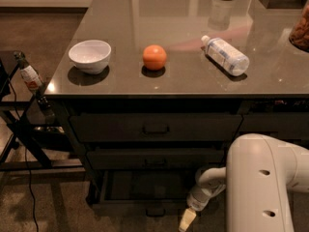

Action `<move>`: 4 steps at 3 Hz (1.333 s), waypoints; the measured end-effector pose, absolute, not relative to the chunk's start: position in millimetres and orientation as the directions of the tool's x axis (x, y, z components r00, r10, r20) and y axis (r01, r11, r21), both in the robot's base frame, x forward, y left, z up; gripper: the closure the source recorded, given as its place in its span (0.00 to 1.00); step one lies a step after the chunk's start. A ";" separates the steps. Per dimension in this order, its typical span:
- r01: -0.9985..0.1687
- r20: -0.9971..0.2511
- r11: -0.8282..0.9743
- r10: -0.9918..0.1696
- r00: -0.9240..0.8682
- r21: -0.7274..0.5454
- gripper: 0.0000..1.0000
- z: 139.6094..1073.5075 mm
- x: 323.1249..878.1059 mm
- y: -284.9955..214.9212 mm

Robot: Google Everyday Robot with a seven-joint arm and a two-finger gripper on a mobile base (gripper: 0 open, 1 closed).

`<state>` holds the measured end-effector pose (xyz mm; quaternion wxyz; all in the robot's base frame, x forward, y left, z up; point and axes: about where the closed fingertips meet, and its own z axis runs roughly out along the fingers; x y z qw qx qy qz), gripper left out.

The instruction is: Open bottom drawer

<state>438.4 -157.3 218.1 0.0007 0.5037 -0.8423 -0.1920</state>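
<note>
The bottom drawer (145, 208) is the lowest front of the wide three-drawer stack under the table. It stands pulled out, with its dark flat tray (145, 185) showing behind the front. Its small black bar handle (155, 211) sits at the centre of the front. My gripper (186, 221), cream-coloured at the tip, hangs low at the frame's bottom edge. It is just right of the handle and in front of the drawer's front. My white arm (260, 187) fills the lower right.
Above are the middle drawer (155, 157) and top drawer (155, 127), both closed. On the grey tabletop (193, 81) are a white bowl (90, 55), an orange (154, 57) and a lying water bottle (225, 55). A black stand with cables (24, 124) is at the left.
</note>
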 end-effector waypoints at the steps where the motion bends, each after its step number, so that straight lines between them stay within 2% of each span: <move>1: -0.856 -0.186 0.405 -0.859 -0.476 0.321 0.00 201.1 450.3 -152.9; 2: -0.859 -0.166 0.391 -0.872 -0.461 0.331 0.00 183.0 453.3 -151.5; 4: -0.819 -0.084 0.421 -0.869 -0.487 0.390 0.00 189.6 415.2 -176.3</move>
